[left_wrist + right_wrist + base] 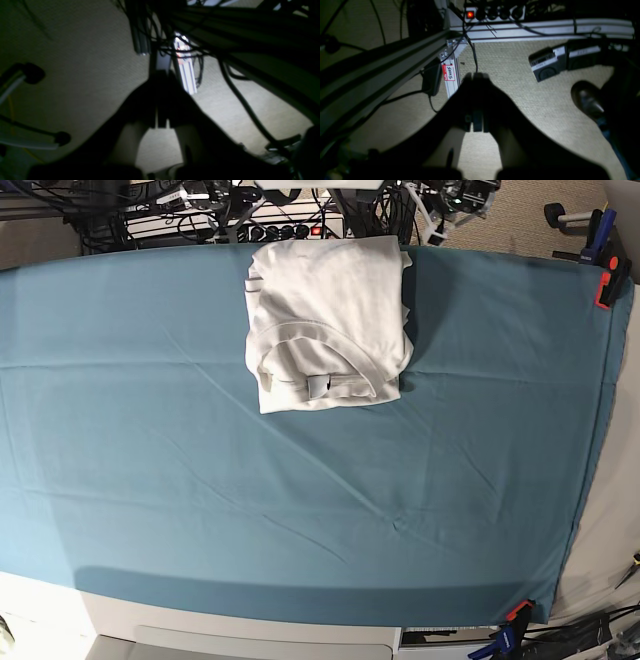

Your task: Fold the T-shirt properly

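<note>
The white T-shirt [325, 310] lies folded into a compact rectangle at the far middle of the table, its collar and small neck tag [318, 384] facing the near side. Both grippers appear at the top edge of the base view, beyond the far edge of the table. In the left wrist view my left gripper [160, 75] is a dark silhouette with its fingers pressed together, holding nothing, hanging over carpeted floor beside the table frame. My right gripper [476, 75] looks the same in the right wrist view: shut, with nothing in it, above the carpet. The T-shirt is out of sight in both wrist views.
A large teal cloth [300, 510] covers the table, held by clamps [603, 290] at its right edge. Below the table are aluminium frame rails [532, 27], hanging cables [245, 105], a power strip with a red light [470, 14], black boxes [546, 66] and a shoe [587, 100].
</note>
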### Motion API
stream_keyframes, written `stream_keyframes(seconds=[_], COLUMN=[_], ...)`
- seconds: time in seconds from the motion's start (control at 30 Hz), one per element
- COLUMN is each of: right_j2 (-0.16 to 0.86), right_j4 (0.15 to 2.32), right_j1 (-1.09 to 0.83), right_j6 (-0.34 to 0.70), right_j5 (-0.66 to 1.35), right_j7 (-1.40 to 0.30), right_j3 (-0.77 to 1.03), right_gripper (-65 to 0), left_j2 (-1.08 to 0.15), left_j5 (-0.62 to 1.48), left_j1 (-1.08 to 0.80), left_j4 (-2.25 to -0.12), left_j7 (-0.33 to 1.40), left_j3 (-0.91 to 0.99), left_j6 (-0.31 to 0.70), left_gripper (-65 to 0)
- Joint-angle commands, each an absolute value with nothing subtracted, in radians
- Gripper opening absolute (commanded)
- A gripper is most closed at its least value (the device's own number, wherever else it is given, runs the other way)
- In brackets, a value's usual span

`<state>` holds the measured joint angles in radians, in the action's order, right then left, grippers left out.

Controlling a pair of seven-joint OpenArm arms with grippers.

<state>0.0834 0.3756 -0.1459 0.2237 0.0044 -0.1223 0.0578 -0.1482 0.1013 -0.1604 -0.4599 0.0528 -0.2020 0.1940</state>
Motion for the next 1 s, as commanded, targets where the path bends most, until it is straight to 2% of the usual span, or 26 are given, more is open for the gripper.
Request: stream_keyframes(seconds=[0.0, 0.13, 0.3, 0.5, 0.7, 0.97], right_j2=[0.091, 0.094, 0.094, 0.094, 0.094, 0.094], right_j4=[0.363, 0.332, 0.332, 0.332, 0.332, 0.334], right_j1=[-0.131, -0.094, -0.083, -0.083, -0.083, -0.083], right_j6=[0.218, 0.186, 0.145, 0.024, 0.022, 0.022], right_j5=[0.007, 0.007, 0.024, 0.165, 0.165, 0.165], right_j7=[-0.109, -0.107, -0.122, -0.162, -0.204, -0.343], right_j3=[0.058, 0.061, 0.061, 0.061, 0.06, 0.06], right_gripper=[-65.0, -65.0, -65.0, -65.0, -65.0, -65.0], left_j2=[-0.141, -0.112, -0.097, -0.071, -0.047, -0.022], left_j5=[0.104, 0.087, 0.056, 0.072, 0.072, 0.086], left_j1=[-0.163, -0.162, -0.135, -0.105, -0.102, -0.102], left_j4=[-0.455, -0.419, -0.36, -0.304, -0.294, -0.294], left_j7=[0.029, -0.022, -0.035, 0.013, 0.094, 0.215], left_j3=[-0.203, -0.203, -0.203, -0.203, -0.203, -0.203], left_j6=[0.197, 0.123, 0.111, 0.06, 0.048, 0.047], left_gripper=[-65.0, -65.0, -65.0, -65.0, -65.0, -65.0])
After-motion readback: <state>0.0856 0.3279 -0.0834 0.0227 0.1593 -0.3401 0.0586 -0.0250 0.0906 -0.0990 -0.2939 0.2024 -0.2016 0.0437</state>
